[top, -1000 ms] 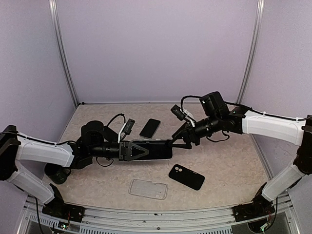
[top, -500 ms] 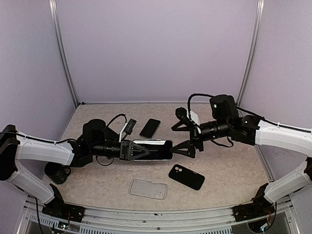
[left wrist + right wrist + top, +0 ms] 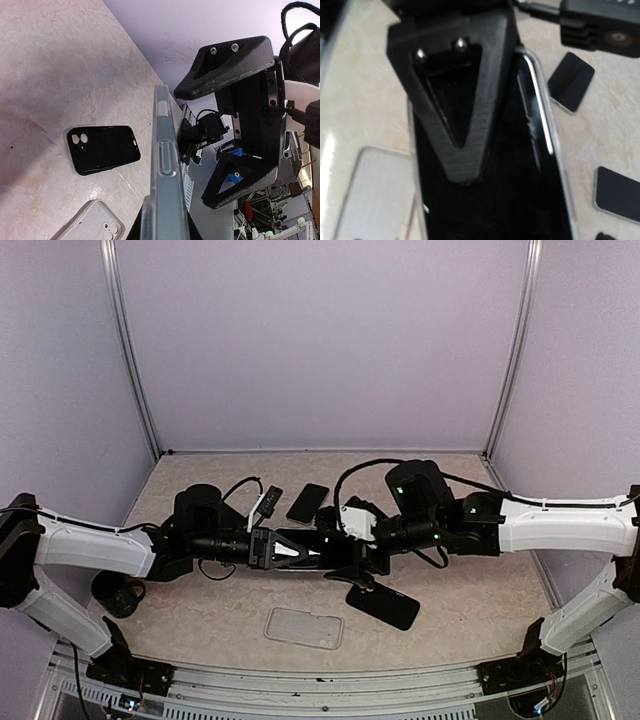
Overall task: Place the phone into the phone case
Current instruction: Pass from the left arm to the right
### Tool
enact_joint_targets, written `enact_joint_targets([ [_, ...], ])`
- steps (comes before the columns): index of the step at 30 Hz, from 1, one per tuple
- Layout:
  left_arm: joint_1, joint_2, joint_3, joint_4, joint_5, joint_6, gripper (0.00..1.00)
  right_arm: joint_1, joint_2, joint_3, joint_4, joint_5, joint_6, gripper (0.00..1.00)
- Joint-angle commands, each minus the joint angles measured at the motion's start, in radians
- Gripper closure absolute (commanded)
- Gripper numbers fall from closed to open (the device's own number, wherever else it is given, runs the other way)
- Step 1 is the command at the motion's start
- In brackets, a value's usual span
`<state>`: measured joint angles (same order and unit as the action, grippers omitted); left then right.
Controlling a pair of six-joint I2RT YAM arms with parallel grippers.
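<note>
Two arms over a beige, marbled table (image 3: 470, 580), enclosed by plain lilac walls (image 3: 320, 340) with metal posts (image 3: 130, 350) at the rear corners. The left gripper (image 3: 300, 550) is clenched on one end of a phone (image 3: 163, 170), which it holds clear of the table, lengthwise toward the right arm. A clear rim runs along the phone's edge. The right gripper (image 3: 342, 550) stands released, its fingers (image 3: 225, 65) spread wide on either side of the phone's free end; contact cannot be told. On the table in front lie a black case (image 3: 383, 606) and, nearer the left arm, a clear case (image 3: 304, 627), apart from each other. A second dark phone (image 3: 307, 502) lies flat behind the grippers.
</note>
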<state>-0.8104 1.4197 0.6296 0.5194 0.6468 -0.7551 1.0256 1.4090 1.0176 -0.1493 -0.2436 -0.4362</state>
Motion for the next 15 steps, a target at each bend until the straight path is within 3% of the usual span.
enact_joint_targets([
  [1,-0.006,0.002,0.039,0.036,0.016,0.000,1.00,0.041,0.051,0.055,-0.040,0.144,-0.059,0.01],
  [15,-0.006,0.017,0.039,0.036,0.017,-0.002,1.00,0.105,0.136,0.091,-0.037,0.292,-0.096,0.00],
])
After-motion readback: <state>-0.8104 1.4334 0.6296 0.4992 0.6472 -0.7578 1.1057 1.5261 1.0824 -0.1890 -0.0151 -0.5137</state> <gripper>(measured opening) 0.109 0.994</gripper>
